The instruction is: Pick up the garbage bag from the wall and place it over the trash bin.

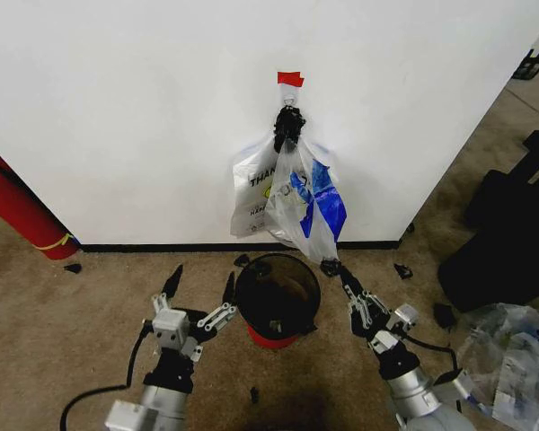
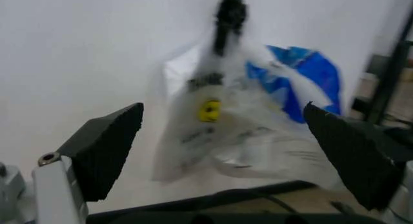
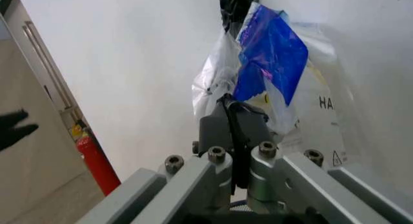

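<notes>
Here, by item:

Garbage bag: thin see-through plastic bag with blue handles and edges (image 1: 307,202), hung by a bunch of black plastic from a small hook (image 1: 288,121) on the white wall (image 1: 144,108), under a strip of red tape (image 1: 290,79); lower end drooping to just above the far rim of the bin.

Second bag: whiter flat bag with a yellow smiley (image 1: 251,193), on the same hook, behind and to the left of the see-through one.

Trash bin: small round black bin with a red base (image 1: 278,296), upright on the brown carpet (image 1: 63,314), close to the wall, directly below the bags, between the two grippers.

Right gripper: (image 1: 332,267), fingers pressed together, tip raised beside the bin's right rim and right at the bottom edge of the see-through bag, gripping it. In the right wrist view (image 3: 232,120), closed fingers aimed up at the blue-and-clear plastic (image 3: 271,54), black plastic end of the bag clamped between them.

Left gripper: (image 1: 200,287), fingers spread wide, raised beside the bin's left rim, well apart from the bags. In the left wrist view (image 2: 235,156), both black pads (image 2: 106,146) splayed with the bags (image 2: 284,103) framed between them farther off.

Surroundings: red fire extinguisher (image 1: 18,211) against the wall at far left; heap of clear plastic with grey print (image 1: 512,355) on the floor at right.
</notes>
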Robot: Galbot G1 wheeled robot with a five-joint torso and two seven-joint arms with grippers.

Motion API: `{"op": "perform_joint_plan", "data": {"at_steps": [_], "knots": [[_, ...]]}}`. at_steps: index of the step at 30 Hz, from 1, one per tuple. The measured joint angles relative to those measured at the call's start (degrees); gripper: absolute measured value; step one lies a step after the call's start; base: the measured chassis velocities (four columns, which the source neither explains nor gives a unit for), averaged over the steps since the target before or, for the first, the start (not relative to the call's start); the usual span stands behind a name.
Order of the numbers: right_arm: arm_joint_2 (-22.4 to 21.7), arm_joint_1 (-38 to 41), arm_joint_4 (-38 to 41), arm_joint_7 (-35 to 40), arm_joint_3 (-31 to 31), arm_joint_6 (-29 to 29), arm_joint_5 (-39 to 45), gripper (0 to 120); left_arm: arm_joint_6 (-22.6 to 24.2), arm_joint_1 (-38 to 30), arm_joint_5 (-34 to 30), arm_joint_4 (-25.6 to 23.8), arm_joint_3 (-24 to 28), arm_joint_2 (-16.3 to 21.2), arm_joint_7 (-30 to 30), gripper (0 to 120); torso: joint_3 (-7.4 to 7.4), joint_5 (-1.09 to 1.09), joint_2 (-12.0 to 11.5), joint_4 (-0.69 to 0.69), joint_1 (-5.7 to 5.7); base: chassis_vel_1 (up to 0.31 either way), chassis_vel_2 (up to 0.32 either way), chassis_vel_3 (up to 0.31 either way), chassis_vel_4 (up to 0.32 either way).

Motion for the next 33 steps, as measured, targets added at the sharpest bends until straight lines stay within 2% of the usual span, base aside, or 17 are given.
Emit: {"op": "perform_joint_plan", "data": {"at_steps": [3,6,7,9,11,12,13,14,15,17,21,23,28,33], "knots": [[0.7,0.2,0.1,0.3,0.0,-0.3,-0.7,0,6.5,-8.3,-11.8,-1.0,-0.2,10.0,-1.2,98,0.00,-0.01,0.0,0.00,0.00,0.000,0.000,0.000,0.000],[1.2,0.2,0.1,0.3,-0.1,-0.3,-1.3,0,12.0,-18.2,-22.8,-1.2,0.5,16.9,-3.7,97,0.00,-0.02,0.0,-0.07,0.02,0.000,0.000,0.000,0.000],[1.2,0.2,0.1,0.3,-0.1,-0.3,-1.3,0,12.0,-18.2,-22.8,-1.2,0.5,16.9,-3.7,97,0.00,-0.02,0.0,-0.07,0.02,0.000,0.000,0.000,0.000],[1.5,0.7,0.1,0.3,-0.5,-0.5,-1.6,0,14.2,-23.6,-28.1,-1.1,1.6,20.9,-4.9,97,0.00,-0.01,0.0,0.02,0.02,0.000,0.000,0.000,0.000],[2.1,0.5,0.1,0.2,-0.5,-0.5,-2.1,0,16.1,-30.0,-31.1,-0.3,5.4,23.7,-6.2,97,0.00,0.00,0.0,0.02,0.01,0.000,0.000,0.000,0.000],[2.1,0.5,0.1,0.2,-0.5,-0.5,-2.1,0,16.1,-30.0,-31.1,-0.3,5.4,23.7,-6.2,97,0.00,0.00,0.0,0.02,0.01,0.000,0.000,0.000,0.000],[2.5,-0.1,0.1,0.1,-0.2,-0.4,-2.5,0,18.2,-38.5,-34.3,0.9,11.1,25.2,-7.5,97,0.00,-0.01,0.0,-0.02,0.01,0.000,0.000,0.000,0.000],[2.7,-0.4,0.1,0.0,0.0,-0.3,-2.6,0,19.3,-42.7,-36.0,1.5,13.9,25.3,-8.2,97,0.00,0.01,0.0,-0.03,0.02,0.000,0.000,0.000,0.000],[2.7,-0.4,0.1,0.0,0.0,-0.3,-2.6,0,19.3,-42.7,-36.0,1.5,13.9,25.3,-8.2,97,0.00,0.01,0.0,-0.03,0.02,0.000,0.000,0.000,0.000],[3.0,-0.6,0.1,0.0,0.5,-0.2,-2.7,0,21.2,-49.8,-39.2,2.8,18.8,24.9,-9.8,97,0.00,0.01,0.0,-0.03,0.01,0.000,0.000,0.000,0.000],[3.2,-1.2,0.3,0.0,1.5,0.0,-2.6,0,24.8,-63.5,-42.5,7.9,28.0,22.1,-12.2,96,0.00,0.01,0.0,-0.01,0.01,0.000,0.000,0.000,0.000],[3.2,-1.4,0.5,-0.1,1.7,0.1,-2.5,0,25.9,-65.8,-42.6,9.0,29.9,21.5,-12.7,96,0.00,0.02,0.0,-0.01,0.01,0.000,0.000,0.000,0.000],[3.5,-2.1,0.6,-0.2,2.3,0.5,-2.5,0,33.6,-76.9,-43.6,13.4,38.9,19.1,-15.5,94,0.00,0.02,0.0,0.00,0.01,0.000,0.000,0.000,0.000],[3.7,-2.1,0.6,-0.3,2.5,0.7,-2.5,0,38.1,-84.1,-46.6,15.2,43.0,17.2,-17.3,93,0.00,0.03,0.0,-0.01,0.01,0.000,0.000,0.000,0.000]]}}
